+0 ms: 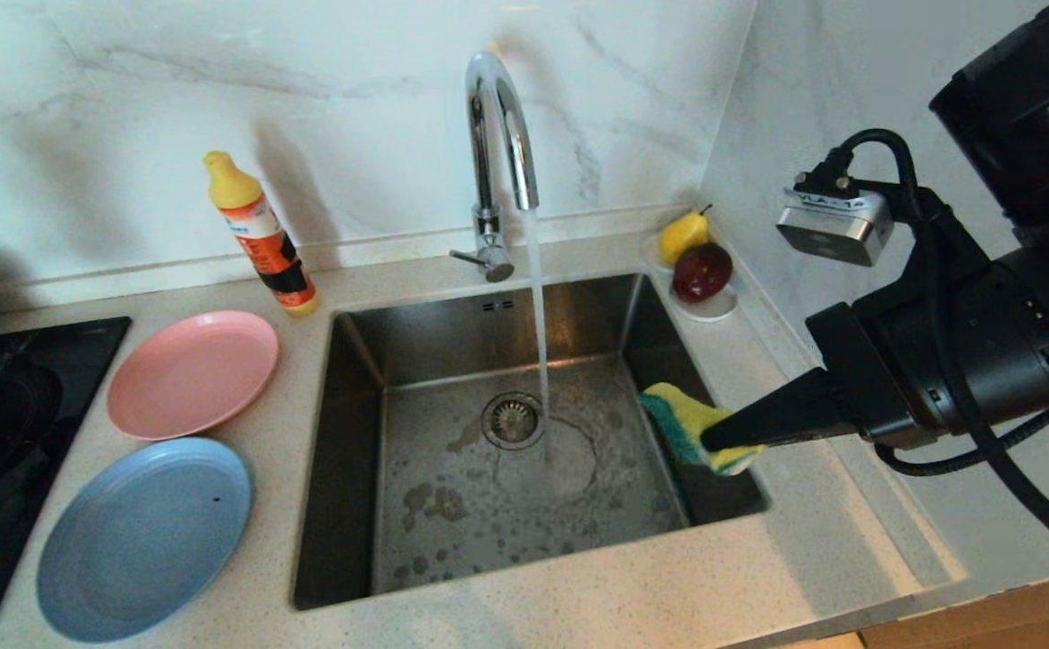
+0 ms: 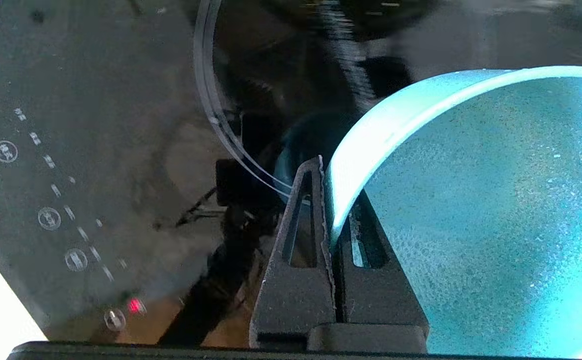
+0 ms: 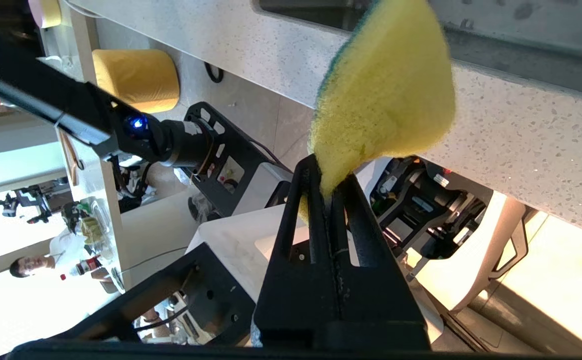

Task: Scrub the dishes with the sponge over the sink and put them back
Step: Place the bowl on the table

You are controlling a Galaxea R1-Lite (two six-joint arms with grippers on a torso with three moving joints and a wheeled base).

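The head view is evenly bright, with soft shadows of the bottle [image 1: 263, 237] and tap [image 1: 499, 162] on the marble wall and straight edges bowing near the frame's borders. The left wrist view is dim, its hob [image 2: 96, 175] reflecting dark shapes and streaked with blur. Glare whitens the right wrist view's lower corners.

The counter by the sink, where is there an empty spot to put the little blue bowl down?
Bare counter runs along the front of the sink, and there is more to the right of the sink. The left side is crowded by the pink plate, blue plate and bottle. The back right corner holds a fruit saucer.
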